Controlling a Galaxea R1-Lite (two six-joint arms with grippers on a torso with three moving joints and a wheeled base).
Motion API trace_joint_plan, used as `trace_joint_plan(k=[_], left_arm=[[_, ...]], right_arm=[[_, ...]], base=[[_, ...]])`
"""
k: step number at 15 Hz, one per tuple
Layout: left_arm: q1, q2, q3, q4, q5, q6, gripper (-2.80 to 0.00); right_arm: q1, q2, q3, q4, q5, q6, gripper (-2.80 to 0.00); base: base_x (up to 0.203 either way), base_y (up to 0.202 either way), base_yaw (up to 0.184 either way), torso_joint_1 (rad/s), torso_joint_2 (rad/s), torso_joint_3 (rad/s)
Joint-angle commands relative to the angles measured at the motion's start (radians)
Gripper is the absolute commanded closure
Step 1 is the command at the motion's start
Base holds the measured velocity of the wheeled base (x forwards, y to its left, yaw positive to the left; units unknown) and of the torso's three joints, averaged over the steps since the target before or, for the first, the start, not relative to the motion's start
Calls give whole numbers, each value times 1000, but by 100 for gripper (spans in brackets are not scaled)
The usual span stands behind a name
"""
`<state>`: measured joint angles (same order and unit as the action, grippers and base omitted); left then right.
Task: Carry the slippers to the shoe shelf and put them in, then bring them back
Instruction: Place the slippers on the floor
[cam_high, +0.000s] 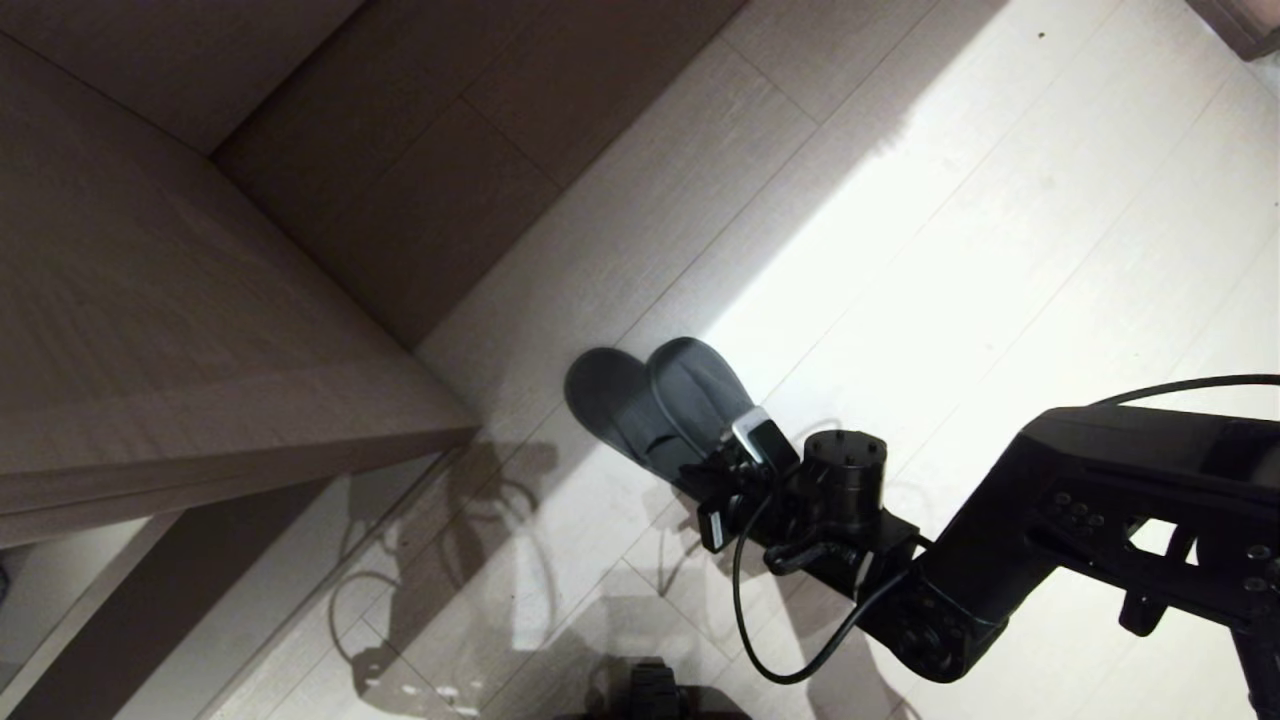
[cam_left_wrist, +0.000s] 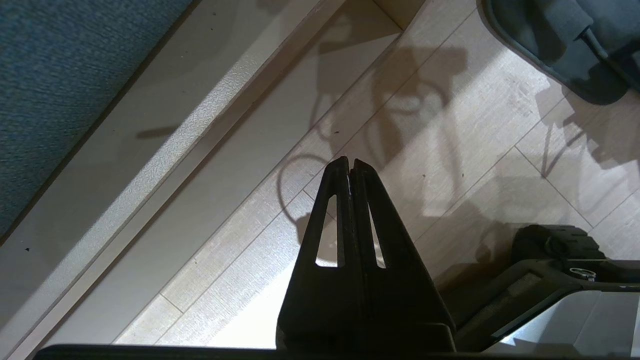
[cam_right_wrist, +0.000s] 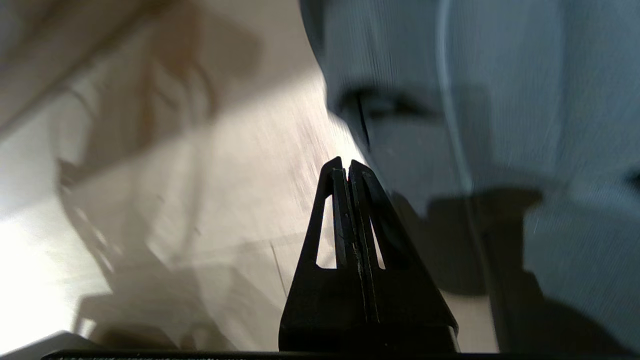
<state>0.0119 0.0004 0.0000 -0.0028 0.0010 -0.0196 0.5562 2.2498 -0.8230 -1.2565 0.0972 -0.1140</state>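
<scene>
pale plank floor (cam_high: 1000, 250) fills most of the head view, half in shadow, with a grey-beige wood unit (cam_high: 150, 330) across the upper left. the slippers (cam_high: 660, 410) lie side by side on the floor at the middle, just past the unit's corner. the right pincer (cam_right_wrist: 346, 167) sits at their near end with its fingers pressed together and seemingly empty, so i'd judge the pickup isn't made; next it needs to spread and bite both, while the left pincer (cam_left_wrist: 349, 165) hangs closed over bare floor.

This looks like a room in a home or hotel. It has a pale wood floor (cam_high: 1000, 250), a wood cupboard (cam_high: 150, 330) and slippers (cam_high: 660, 405) on the floor.
</scene>
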Motion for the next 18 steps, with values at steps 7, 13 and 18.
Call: trace_joint_plan(k=[7, 13, 18], left_arm=[[0, 1, 0, 0, 1, 0, 0], [0, 1, 0, 0, 1, 0, 0], [0, 0, 0, -1, -1, 3, 0]], right_arm=[[-12, 111, -1, -4, -152, -1, 0], [-21, 72, 22, -23, -148, 1, 0], [-21, 71, 45, -71, -142, 11, 0]], base=[[0, 0, 0, 0, 0, 0], [0, 0, 0, 0, 0, 0], [0, 0, 0, 0, 0, 0]])
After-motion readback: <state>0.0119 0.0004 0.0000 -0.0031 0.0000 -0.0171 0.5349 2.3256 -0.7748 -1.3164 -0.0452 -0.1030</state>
